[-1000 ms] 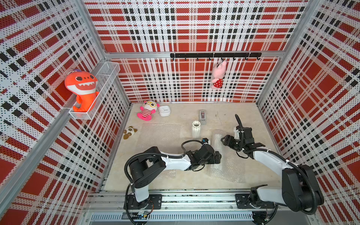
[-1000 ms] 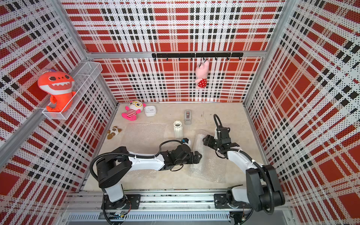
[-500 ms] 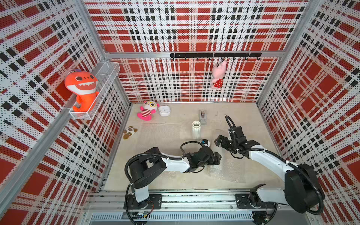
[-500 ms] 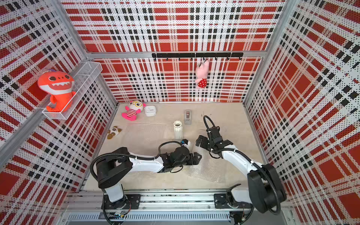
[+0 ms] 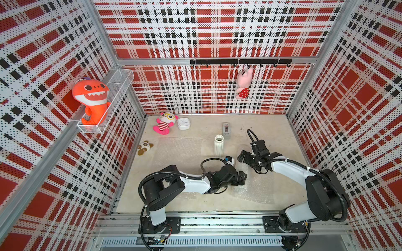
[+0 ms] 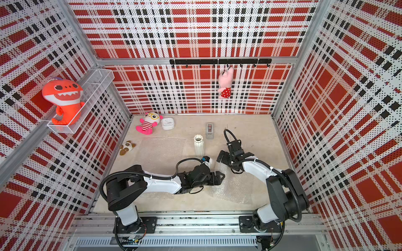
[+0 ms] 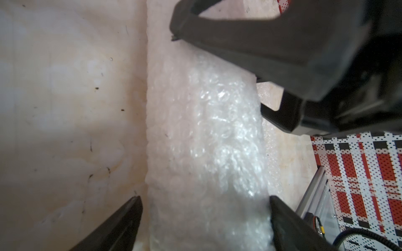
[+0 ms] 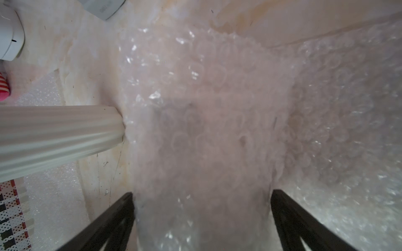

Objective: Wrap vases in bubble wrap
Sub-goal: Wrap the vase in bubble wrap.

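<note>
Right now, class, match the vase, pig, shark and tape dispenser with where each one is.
1 vase
2 pig
3 shark
4 tape dispenser

A in the wire shelf
B hanging from the hook rail
C upright, beside the flat bubble wrap
D just beyond the vase, toward the back wall

Pairs: 1-C, 2-B, 3-A, 4-D

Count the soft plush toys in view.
4: orange shark plush in the white wire shelf; pink pig plush hanging from the black hook rail; pink striped doll and small brown-white panda plush on the beige tabletop.
</note>
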Motion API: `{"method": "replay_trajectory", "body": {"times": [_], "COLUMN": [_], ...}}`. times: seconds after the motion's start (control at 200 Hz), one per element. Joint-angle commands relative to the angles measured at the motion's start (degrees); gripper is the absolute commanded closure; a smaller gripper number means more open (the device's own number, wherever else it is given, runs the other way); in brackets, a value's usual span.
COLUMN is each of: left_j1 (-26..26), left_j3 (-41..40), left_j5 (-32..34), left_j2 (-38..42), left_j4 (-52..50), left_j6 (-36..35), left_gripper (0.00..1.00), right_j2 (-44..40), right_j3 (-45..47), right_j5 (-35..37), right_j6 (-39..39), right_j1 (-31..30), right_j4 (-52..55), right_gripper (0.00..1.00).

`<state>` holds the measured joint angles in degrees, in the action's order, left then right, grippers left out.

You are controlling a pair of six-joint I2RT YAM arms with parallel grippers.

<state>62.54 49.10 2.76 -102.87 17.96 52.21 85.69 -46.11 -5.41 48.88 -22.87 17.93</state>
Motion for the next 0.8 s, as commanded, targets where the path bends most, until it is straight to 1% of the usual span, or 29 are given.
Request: {"method": "replay_trajectory", "body": {"times": [0.0,0.085,0.16,0.195,0.246,0.321,0.401,0.471,0.641,0.797], "left_j1": [0.57,0.56,0.48,0.39,0.25,-0.04,-0.43,-0.77,-2.4,-3.73], "left_j3": [-0.55,-0.26,0.1,0.0,-0.29,-1.5,-3.3,-5.16,-9.51,-13.71], "left_j5": [-0.78,-1.33,-1.03,-1.1,-0.86,-0.61,-0.67,-0.64,-0.68,-0.88], "left_j2": [2.1,2.55,3.32,3.84,4.93,6.82,9.41,11.89,17.0,20.13], "left_j4": [-0.15,0.58,0.4,0.39,0.18,0.15,0.32,0.59,-0.97,-1.13], "left_j6": [-1.81,-2.34,-2.72,-2.98,-3.29,-3.43,-3.55,-3.77,-3.78,-2.36], "left_gripper": [0.06,0.04,0.02,0.0,0.02,0.02,0.02,0.02,0.02,0.02], "right_j2": [1.51,2.99,3.86,3.87,3.65,3.27,2.75,2.38,1.7,0.79], "right_j3": [-0.61,-0.54,-0.75,-0.4,0.15,0.92,1.57,2.56,5.79,9.28], "right_j5": [-0.56,-1.65,-2.4,-2.71,-3.32,-4.9,-6.02,-8.38,-14.55,-17.61], "right_j6": [-0.29,-0.91,-1.79,-2.06,-2.54,-3.21,-3.73,-3.05,4.15,11.75], "right_j1": [-0.33,-0.21,-0.21,-0.22,-0.09,0.35,0.46,0.43,-1.05,-2.6], "right_j4": [-1.37,-2.12,-2.23,-2.49,-2.77,-3.23,-3.81,-6.05,-15.28,-25.26], "right_gripper": [0.0,0.01,0.05,0.09,0.13,0.19,0.23,0.24,0.27,0.27]}}
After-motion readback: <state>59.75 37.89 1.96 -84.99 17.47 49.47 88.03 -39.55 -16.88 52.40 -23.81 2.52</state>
